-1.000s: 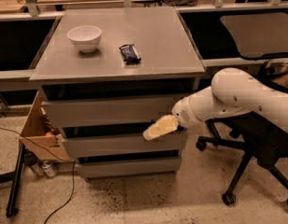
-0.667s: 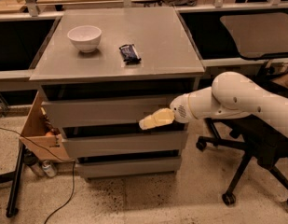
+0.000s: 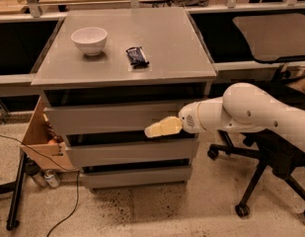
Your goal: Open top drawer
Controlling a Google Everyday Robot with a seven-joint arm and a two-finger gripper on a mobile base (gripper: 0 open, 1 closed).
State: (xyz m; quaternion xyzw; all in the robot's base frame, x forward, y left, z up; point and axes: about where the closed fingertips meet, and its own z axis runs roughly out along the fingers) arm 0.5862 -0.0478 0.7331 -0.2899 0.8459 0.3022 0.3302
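Note:
The top drawer [image 3: 107,117] is the uppermost of three grey handleless drawers in a grey cabinet; its flat front stands slightly proud of the cabinet, with a dark gap above it. My gripper [image 3: 153,130] has yellowish fingers and reaches in from the right on a white arm. Its tip lies at the lower right edge of the top drawer's front, over the gap above the middle drawer [image 3: 132,152].
A white bowl [image 3: 89,39] and a dark snack packet [image 3: 137,56] lie on the cabinet top [image 3: 171,48]. A cardboard box [image 3: 41,139] stands left of the cabinet, with cans and a cable on the floor. An office chair [image 3: 270,167] stands at the right.
My gripper has moved left and slightly up, from the middle drawer's level to the lower edge of the top drawer's front.

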